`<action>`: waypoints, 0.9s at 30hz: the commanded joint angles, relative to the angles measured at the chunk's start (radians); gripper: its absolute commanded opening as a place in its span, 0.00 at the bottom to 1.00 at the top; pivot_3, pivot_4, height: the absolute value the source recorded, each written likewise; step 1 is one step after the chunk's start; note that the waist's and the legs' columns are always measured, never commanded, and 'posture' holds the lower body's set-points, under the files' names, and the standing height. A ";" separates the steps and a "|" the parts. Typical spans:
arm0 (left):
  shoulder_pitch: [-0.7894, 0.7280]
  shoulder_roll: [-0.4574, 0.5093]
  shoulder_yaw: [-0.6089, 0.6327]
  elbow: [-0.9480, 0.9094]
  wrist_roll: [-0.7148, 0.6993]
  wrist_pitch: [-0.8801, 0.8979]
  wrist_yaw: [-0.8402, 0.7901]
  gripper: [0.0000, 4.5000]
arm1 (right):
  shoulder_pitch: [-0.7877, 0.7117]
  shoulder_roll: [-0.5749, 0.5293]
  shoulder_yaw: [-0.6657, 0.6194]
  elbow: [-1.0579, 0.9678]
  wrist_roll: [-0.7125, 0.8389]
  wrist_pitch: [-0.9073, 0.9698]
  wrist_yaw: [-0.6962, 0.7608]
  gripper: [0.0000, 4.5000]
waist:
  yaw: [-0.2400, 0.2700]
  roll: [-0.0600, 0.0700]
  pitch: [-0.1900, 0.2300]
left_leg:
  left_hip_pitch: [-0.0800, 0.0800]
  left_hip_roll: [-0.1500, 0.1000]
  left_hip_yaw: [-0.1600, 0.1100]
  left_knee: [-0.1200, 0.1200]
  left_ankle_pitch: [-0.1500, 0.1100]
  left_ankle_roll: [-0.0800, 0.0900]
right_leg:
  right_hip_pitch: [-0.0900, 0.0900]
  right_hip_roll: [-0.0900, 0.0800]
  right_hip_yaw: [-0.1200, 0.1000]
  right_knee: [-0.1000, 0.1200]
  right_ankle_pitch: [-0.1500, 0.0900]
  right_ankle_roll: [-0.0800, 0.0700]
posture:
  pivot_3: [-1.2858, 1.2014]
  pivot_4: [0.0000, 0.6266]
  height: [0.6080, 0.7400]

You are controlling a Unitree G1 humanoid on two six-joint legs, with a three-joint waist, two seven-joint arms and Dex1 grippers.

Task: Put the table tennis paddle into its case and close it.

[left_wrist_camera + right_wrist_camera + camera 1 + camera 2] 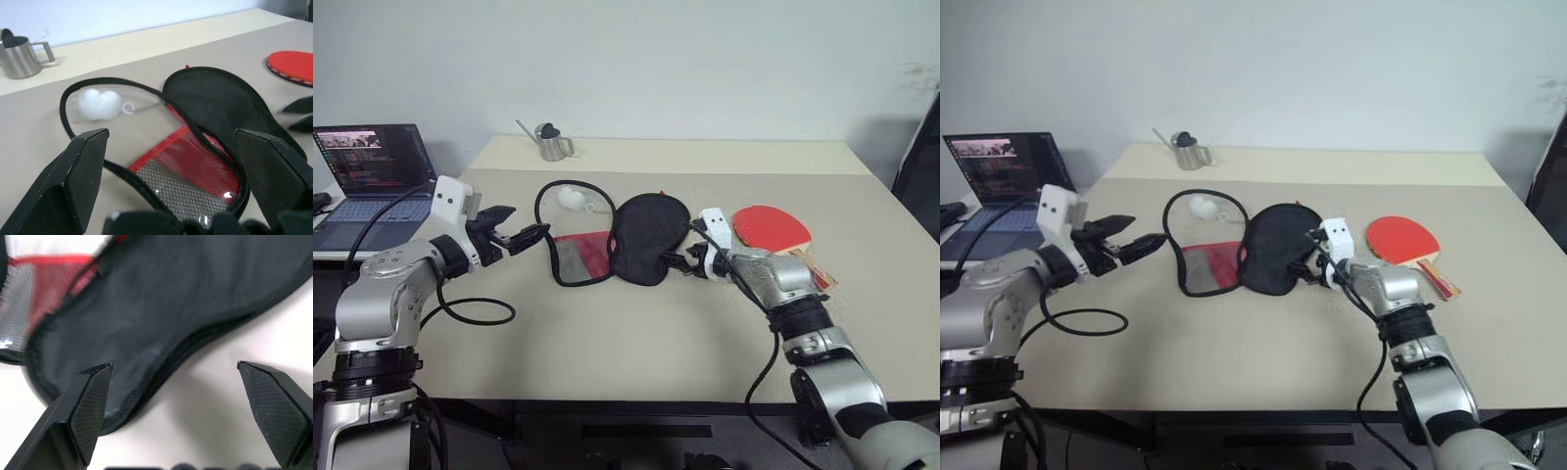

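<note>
The case (648, 238) lies unzipped in the middle of the table, its black flap folded to the right and its red mesh half (582, 257) lying flat to the left. To its right the table tennis paddle (771, 227) rests red face up, handle toward the near right. My right gripper (685, 250) is open and low over the table at the black flap's right edge, whose zip seam runs between its fingers (93, 401). My left gripper (529, 223) is open too. It hovers left of the case and points at it, with the mesh half (190, 171) ahead of its fingers (83, 166).
A white fluffy ball (571, 198) on a ring lies inside the case's black edging loop. A small metal pitcher (549, 142) stands at the back of the table (636, 343). An open laptop (372, 181) sits on a side surface at the left. A dark chair (920, 157) stands at the far right.
</note>
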 commanded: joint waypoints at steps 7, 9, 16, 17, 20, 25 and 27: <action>-0.063 0.005 -0.013 0.002 0.005 -0.028 -0.005 1.00 | -0.100 0.080 -0.016 0.167 -0.072 -0.135 0.042 1.00 | -0.008 0.000 0.000 | 0.000 0.000 0.000 0.000 0.001 -0.001 | 0.000 0.000 0.000 0.002 0.000 0.000 | 0.52 0.24 1.00; -0.066 0.004 -0.016 0.006 0.007 -0.031 -0.006 1.00 | -0.116 0.102 -0.012 0.196 -0.089 -0.155 0.052 1.00 | -0.016 0.000 0.000 | 0.000 0.000 0.000 0.000 0.001 -0.001 | 0.000 0.000 0.000 0.002 0.000 0.000 | 0.52 0.24 1.00; -0.073 0.003 -0.025 0.014 0.006 -0.037 -0.007 1.00 | -0.182 0.154 -0.029 0.316 -0.135 -0.237 0.043 1.00 | -0.033 0.000 0.000 | 0.000 0.000 -0.001 0.000 0.001 -0.001 | 0.000 0.001 0.000 0.002 0.000 0.000 | 0.52 0.24 1.00; -0.073 0.003 -0.025 0.015 0.007 -0.037 -0.007 1.00 | -0.192 0.160 -0.034 0.330 -0.138 -0.248 0.039 1.00 | -0.033 0.000 0.000 | 0.000 0.000 -0.001 0.000 0.001 -0.001 | 0.000 0.001 0.000 0.002 0.000 0.000 | 0.52 0.24 1.00; -0.072 0.003 -0.024 0.009 0.004 -0.035 -0.008 1.00 | -0.223 0.174 -0.061 0.380 -0.147 -0.287 -0.004 0.96 | -0.032 0.000 0.000 | 0.000 0.000 -0.001 0.000 0.001 -0.001 | -0.001 0.001 0.000 0.003 0.000 0.000 | 0.52 0.24 1.00; -0.067 0.009 -0.022 0.011 0.005 -0.044 -0.017 1.00 | -0.262 0.178 -0.123 0.450 -0.139 -0.323 -0.077 0.65 | -0.030 0.000 0.000 | 0.000 0.000 -0.001 0.000 0.001 -0.001 | 0.000 0.000 0.000 0.003 0.000 0.000 | 0.52 0.24 1.00; -0.075 0.010 -0.011 0.017 -0.006 -0.048 -0.024 1.00 | -0.276 0.173 -0.147 0.470 -0.134 -0.335 -0.099 0.50 | -0.030 0.000 0.000 | 0.000 0.000 -0.001 0.000 0.001 -0.001 | 0.000 0.000 0.000 0.003 0.000 0.000 | 0.52 0.24 1.00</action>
